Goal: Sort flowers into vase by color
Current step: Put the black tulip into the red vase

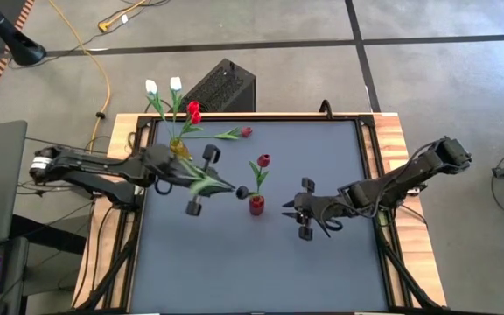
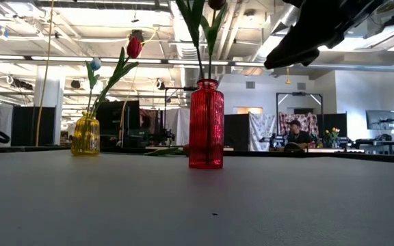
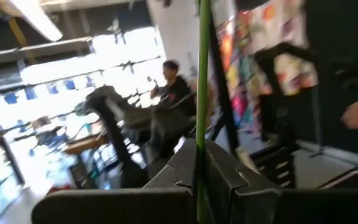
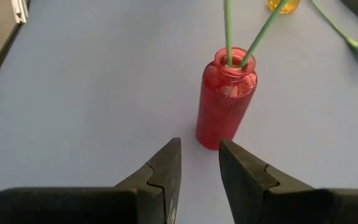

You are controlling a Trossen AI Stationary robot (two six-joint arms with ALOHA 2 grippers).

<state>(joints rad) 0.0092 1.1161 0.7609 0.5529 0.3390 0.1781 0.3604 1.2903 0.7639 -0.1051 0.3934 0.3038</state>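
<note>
- Nearest the left wrist camera, a thin green stem (image 3: 202,93) is seen clamped between the closed fingers of the left gripper (image 1: 201,179), which is held above the table just beside the red vase (image 1: 256,205).
- That stem belongs to a leafy flower; a dark-headed tulip (image 1: 241,192), whose bud lies close to the vase mouth, is already in the red vase.
- Facing the same vase from the other side, the right gripper (image 4: 197,171) is held low and near, its fingers partly parted with nothing between them.
- In the red vase, two green stems are visible at the neck in the right wrist view; a red tulip (image 1: 263,161) stands in it.
- In the yellow vase (image 2: 85,135), near the table's far left edge, two white tulips (image 1: 163,86) and two red ones (image 1: 193,109) are held, so colours are mixed there.
- One red tulip (image 1: 245,132) is left lying on the table (image 1: 322,262) beyond the red vase.
- Sorting is judged to be past halfway, with the lying flower and the mixed vase left to be dealt with.
</note>
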